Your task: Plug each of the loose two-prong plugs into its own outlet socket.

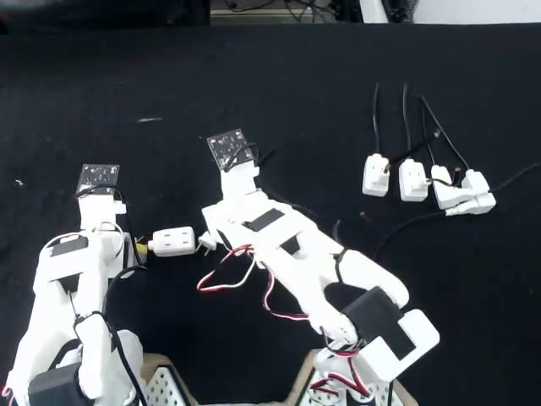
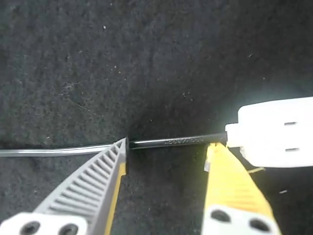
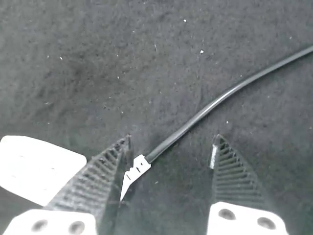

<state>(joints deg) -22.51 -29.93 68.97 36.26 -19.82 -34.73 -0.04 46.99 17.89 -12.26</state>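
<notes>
A white outlet socket [image 1: 173, 241] lies on the black mat between the two arms. Its black cord [image 2: 171, 142] runs between the fingers of my open left gripper [image 2: 166, 147], which sits just left of the socket [image 2: 274, 132]. In the high view the left gripper [image 1: 133, 247] is at the socket's left end. My right gripper [image 3: 172, 142] is open over a small white two-prong plug [image 3: 134, 171]. The plug lies against one finger [image 3: 105, 171], and its black cord [image 3: 215, 100] trails away. The plug [image 1: 205, 244] rests just right of the socket, beside the right gripper [image 1: 213, 235].
Several white sockets with plugs and black cables [image 1: 412, 179] sit at the back right of the mat. Red and white wires [image 1: 228, 275] hang by the right arm. The black mat [image 1: 279, 101] stretches open toward the back.
</notes>
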